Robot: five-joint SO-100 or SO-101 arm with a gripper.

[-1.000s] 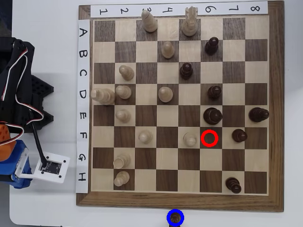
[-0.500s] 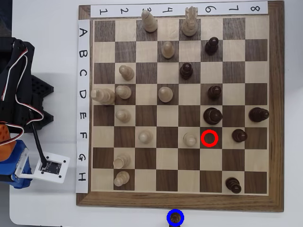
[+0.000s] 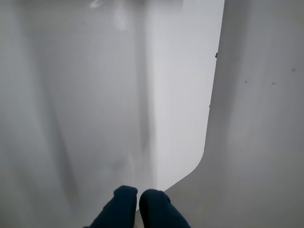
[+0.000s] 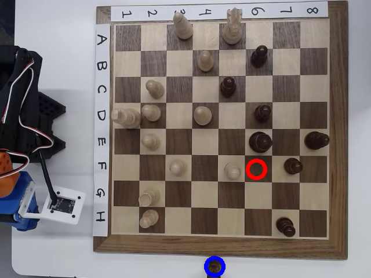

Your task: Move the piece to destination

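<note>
I see a white table (image 4: pixel 58 255) under everything, with a wooden chessboard (image 4: pixel 220 246) lying flat on it in the overhead view. Through the wrist view I see only pale grey surfaces and, at the bottom edge, the gripper (image 3: pixel 138 199): its two dark blue fingertips (image 3: pixel 124 197) sit pressed together with nothing between them.

Taking the chessboard as my landmark and starting at its near edge in the overhead view, the blue circle (image 4: pixel 214 266) lies just off the board's bottom border, on the table. The pawn (image 4: pixel 215 267) stands inside that circle, its dark round head filling the ring.

Further in, on the board itself, the red circle (image 4: pixel 257 169) marks a dark square in row F, empty, with a cream pawn (image 4: pixel 232 170) just beside it to the left. Dark and cream pieces are scattered over the squares beyond.

Left of the board, the arm's black base (image 4: pixel 26 104) with its wires sits on the table.
</note>
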